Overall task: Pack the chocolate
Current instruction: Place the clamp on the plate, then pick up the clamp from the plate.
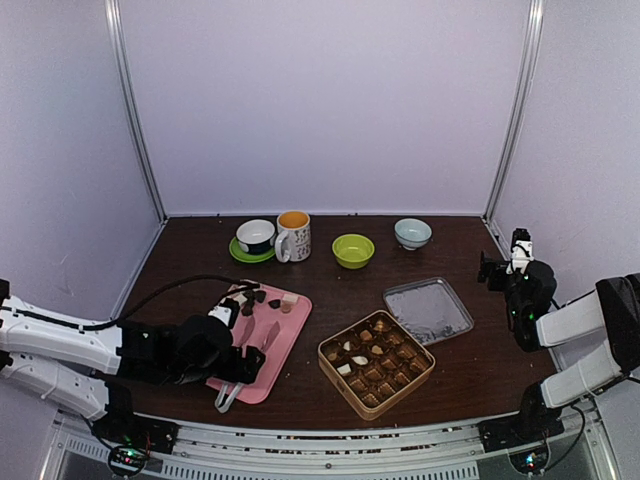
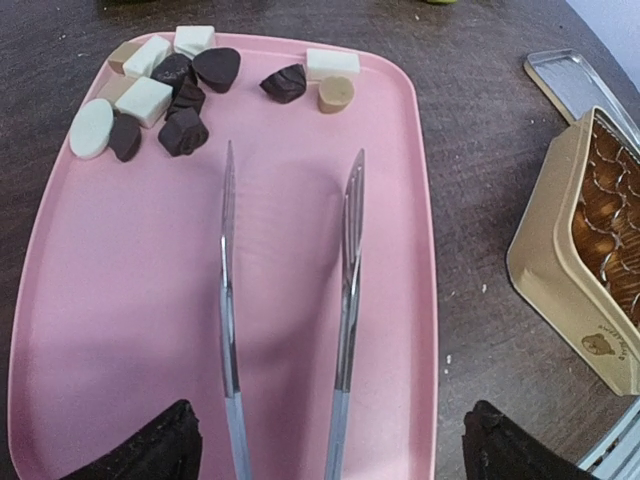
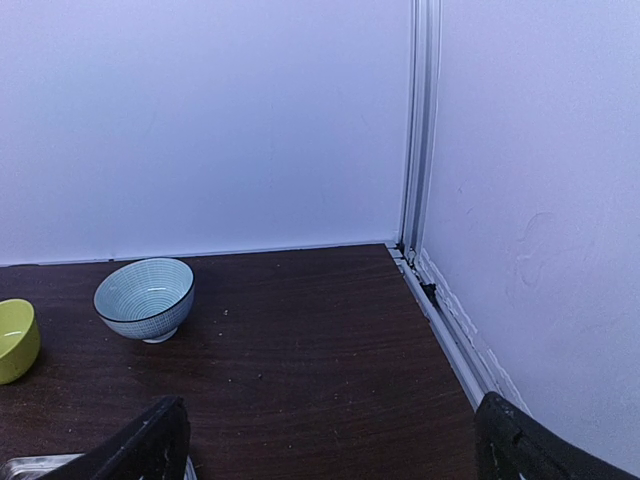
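Left claw (image 2: 330, 455) wide astride the tongs (image 2: 345, 260)
It sat low over the tray (image 2: 120, 300), likely to grasp them; chocolate (image 2: 185, 130) lay at the far end, left of the tin (image 2: 560, 260). Right claw (image 3: 330, 450) gaped, parked far right.

The left arm (image 1: 60, 345) and right arm (image 1: 580, 322) have white tubular links with black joints. A black cable (image 1: 165, 292) loops off the left one; the left gripper (image 2: 325, 445) has matte black fingers (image 2: 150, 450).
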`<action>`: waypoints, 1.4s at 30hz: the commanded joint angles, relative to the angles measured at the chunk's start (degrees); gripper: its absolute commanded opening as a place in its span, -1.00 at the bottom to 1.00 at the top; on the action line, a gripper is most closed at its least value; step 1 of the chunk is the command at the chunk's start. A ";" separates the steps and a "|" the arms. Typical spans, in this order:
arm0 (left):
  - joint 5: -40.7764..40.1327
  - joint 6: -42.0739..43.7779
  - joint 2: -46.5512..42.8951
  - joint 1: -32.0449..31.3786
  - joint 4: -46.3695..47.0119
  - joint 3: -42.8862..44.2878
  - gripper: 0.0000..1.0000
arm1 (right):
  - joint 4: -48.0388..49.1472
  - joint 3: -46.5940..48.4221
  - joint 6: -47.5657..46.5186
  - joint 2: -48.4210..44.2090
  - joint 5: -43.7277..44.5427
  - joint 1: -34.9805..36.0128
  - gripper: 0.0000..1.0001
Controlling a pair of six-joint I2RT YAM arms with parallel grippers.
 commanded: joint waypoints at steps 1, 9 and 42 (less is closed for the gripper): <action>-4.69 -0.96 -1.71 -2.14 5.98 -2.43 0.92 | 1.21 0.52 0.17 0.08 -0.05 -0.37 1.00; -4.03 -1.17 -0.97 -3.29 9.56 -4.62 0.96 | 1.21 0.53 0.18 0.07 -0.08 -0.35 1.00; -7.01 -10.14 12.76 -3.73 7.06 -1.31 0.60 | 1.23 0.47 0.16 0.12 -0.05 -0.37 1.00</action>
